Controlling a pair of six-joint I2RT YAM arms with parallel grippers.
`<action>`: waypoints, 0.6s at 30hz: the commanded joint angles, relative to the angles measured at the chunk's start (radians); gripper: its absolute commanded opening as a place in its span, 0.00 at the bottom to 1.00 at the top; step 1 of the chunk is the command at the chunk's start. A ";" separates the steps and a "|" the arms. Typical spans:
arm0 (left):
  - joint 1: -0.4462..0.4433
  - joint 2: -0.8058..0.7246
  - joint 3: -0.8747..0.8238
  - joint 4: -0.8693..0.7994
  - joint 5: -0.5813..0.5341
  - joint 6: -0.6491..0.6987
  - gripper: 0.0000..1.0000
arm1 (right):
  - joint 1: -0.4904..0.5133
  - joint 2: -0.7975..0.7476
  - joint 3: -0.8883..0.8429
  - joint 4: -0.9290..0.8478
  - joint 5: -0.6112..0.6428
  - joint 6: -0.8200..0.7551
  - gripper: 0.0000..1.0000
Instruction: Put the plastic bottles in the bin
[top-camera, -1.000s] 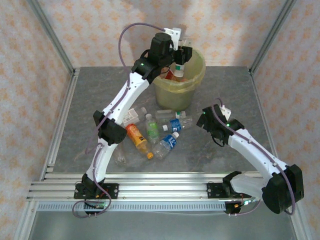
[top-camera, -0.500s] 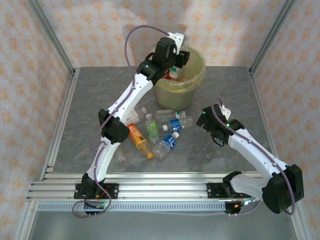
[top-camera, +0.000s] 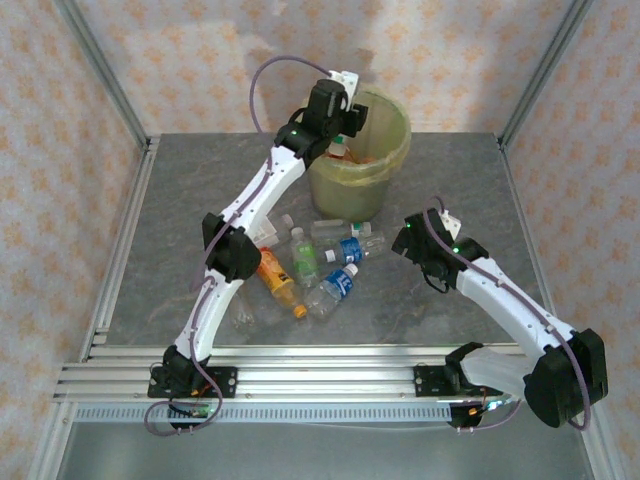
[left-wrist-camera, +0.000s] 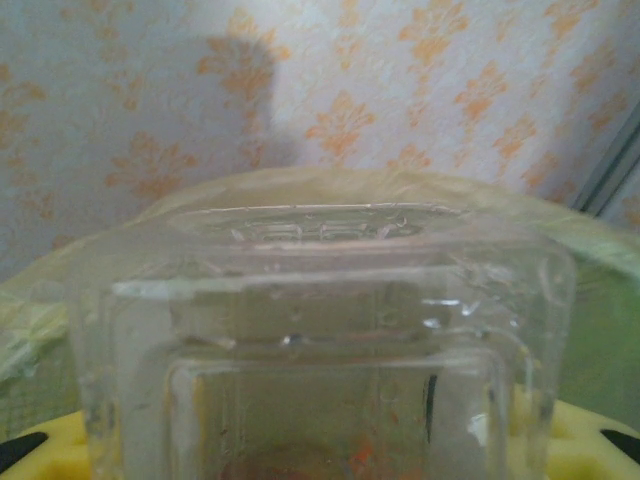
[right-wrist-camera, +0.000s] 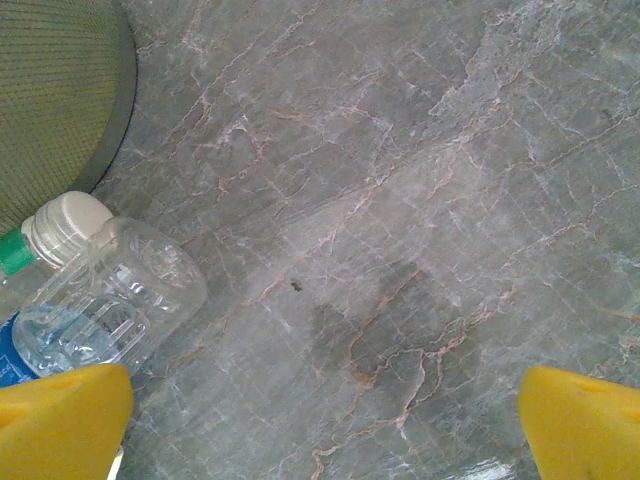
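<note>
- Bottles (top-camera: 300, 265), clear ribbed plastic, lie centre-frame on the marbled grey table (top-camera: 170, 230), long axes at mixed angles.
- Left claw (top-camera: 350, 122) opens around a square-based bottle (left-wrist-camera: 320, 330), base toward the wrist camera, over the round, bag-lined bin (top-camera: 385, 175), upper centre.
- Right claw (top-camera: 408, 240) spread wide, right of centre.

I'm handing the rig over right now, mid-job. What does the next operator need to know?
Left gripper: above the bin, jaws opening around a clear bottle, not yet dropped.
Right gripper: jaws wide open, empty, low over the table, beside a blue-label bottle.
Done: a red-orange patch shows inside the bin, probably bottles already dropped.
Left to do: finish releasing the clear bottle, then clear the pile of bottles lying on the table in front of the bin, including an orange one.
</note>
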 joint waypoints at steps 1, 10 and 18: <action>0.000 0.007 0.030 0.004 0.003 -0.018 0.57 | -0.001 0.008 0.016 0.012 -0.009 0.011 0.99; 0.008 0.029 0.029 0.006 0.006 -0.039 0.73 | 0.001 0.011 0.011 0.002 -0.010 0.008 0.99; 0.008 0.008 0.070 -0.007 0.014 -0.039 0.92 | 0.000 0.017 0.014 -0.011 -0.018 0.014 0.99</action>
